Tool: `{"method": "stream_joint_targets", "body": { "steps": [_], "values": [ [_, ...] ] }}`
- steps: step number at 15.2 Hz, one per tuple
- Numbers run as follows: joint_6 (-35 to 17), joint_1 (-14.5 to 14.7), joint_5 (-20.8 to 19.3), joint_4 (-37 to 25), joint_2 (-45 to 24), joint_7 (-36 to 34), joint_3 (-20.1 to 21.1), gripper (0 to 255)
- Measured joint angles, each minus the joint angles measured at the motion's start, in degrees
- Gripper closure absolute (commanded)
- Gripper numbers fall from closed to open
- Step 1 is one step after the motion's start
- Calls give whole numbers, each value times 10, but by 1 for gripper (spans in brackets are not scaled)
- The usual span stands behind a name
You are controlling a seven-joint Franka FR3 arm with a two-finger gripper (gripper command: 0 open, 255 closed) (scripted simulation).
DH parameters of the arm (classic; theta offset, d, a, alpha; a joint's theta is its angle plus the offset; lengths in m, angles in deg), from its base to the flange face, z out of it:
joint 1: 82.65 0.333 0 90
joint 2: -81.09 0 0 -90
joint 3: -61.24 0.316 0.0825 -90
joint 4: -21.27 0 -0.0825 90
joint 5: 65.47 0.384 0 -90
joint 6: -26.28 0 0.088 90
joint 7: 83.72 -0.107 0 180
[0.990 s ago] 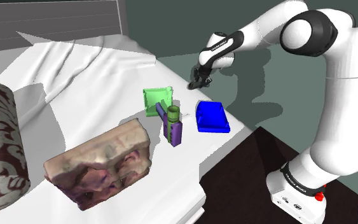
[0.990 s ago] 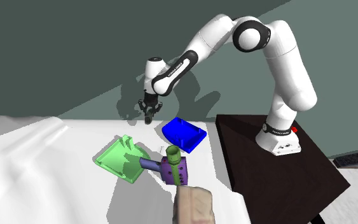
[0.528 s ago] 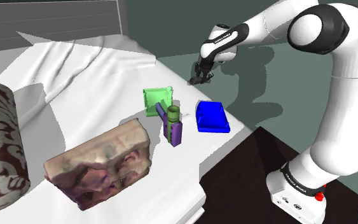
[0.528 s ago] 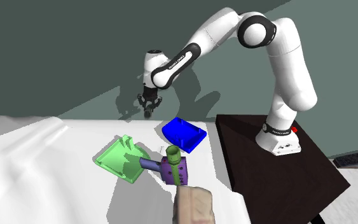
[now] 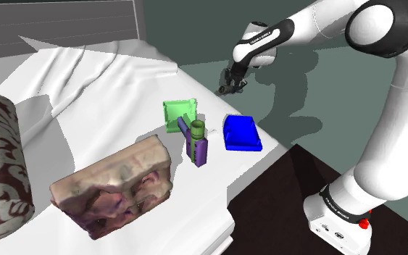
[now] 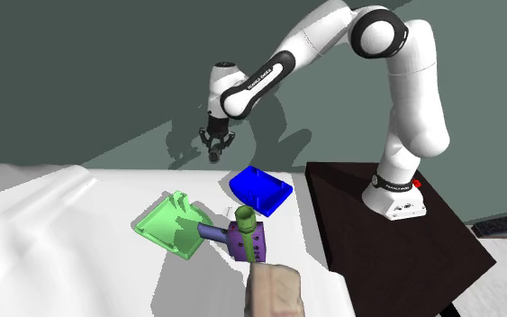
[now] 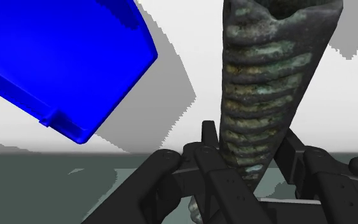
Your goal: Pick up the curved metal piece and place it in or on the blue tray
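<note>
Clamped on the ribbed metal piece [image 7: 266, 83], the pincer [image 5: 229, 87] hangs upper-centre in the shoulder view; the blue tray [image 5: 240, 132] lies below it in frame.

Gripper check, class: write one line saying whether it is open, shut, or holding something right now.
Gripper: shut on the ribbed curved metal piece.

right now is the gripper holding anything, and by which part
Yes: the gripper is shut on the ribbed metal piece, clasping its narrow end; the rest sticks out ahead of it.
</note>
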Motion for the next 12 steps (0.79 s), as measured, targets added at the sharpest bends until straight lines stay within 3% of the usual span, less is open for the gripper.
{"method": "stream_joint_targets", "body": {
  "steps": [12],
  "values": [
    [-98,25,-10,330,234,-31,6,255]
  ]
}}
